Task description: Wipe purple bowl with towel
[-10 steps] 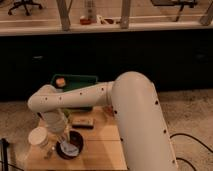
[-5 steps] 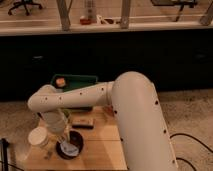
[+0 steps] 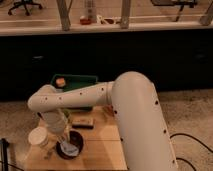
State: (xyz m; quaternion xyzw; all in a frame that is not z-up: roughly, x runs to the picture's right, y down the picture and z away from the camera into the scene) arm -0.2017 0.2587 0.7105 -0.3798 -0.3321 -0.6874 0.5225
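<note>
So the white arm [image 3: 95,97] is folded hard at the elbow, forearm reaching left then dropping straight down, with the tool [image 3: 67,146] in the one purple bowl [image 3: 70,148] at the desk's [image 3: 102,150] front left, on a pale towel [image 3: 70,149]. One white cup [image 3: 38,136] beside it, one green bin [image 3: 75,81] behind, one dark flat block [image 3: 82,123].

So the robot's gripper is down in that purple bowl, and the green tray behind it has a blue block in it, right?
Not quite: the block in the green tray is orange, as the camera view shows. The gripper is indeed down at the purple bowl.
</note>
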